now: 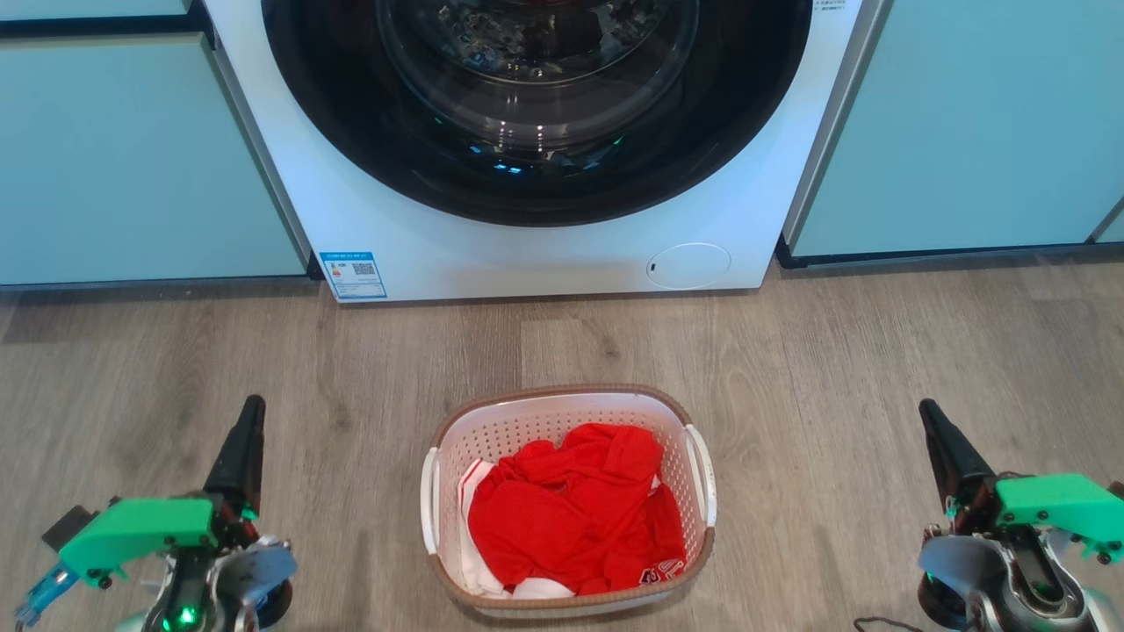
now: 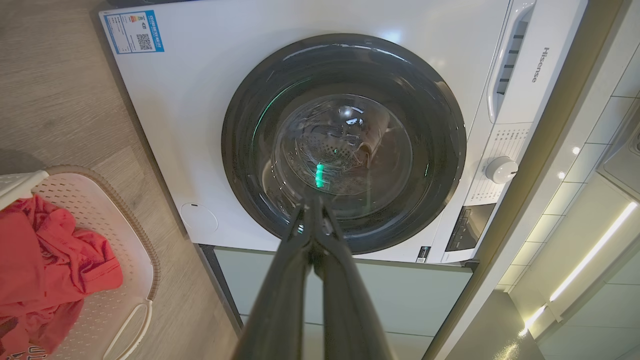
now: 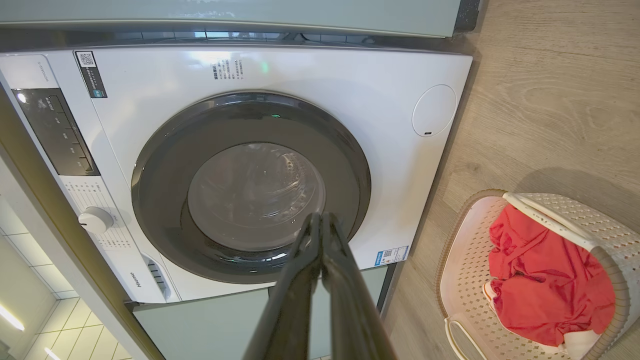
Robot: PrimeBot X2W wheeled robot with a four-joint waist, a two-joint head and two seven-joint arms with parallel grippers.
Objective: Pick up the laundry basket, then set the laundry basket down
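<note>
Domestic laundry area: a white front-loading washing machine (image 1: pixel 527 254) occupies the upper centre, built in between pale green cabinet fronts (image 1: pixel 132 158) at upper left and upper right; wood-grain flooring (image 1: pixel 263 351) spans the lower frame; a laundry basket (image 1: pixel 527 430) holding red clothing (image 1: pixel 571 509) sits at lower centre.

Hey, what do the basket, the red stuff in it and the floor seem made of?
Laundry basket: matte white plastic, probably, with moulded hole grids. Red garment: soft crumpled fabric, folds showing. Floor: matte wood-grain planks; real wood or laminate unclear.
</note>
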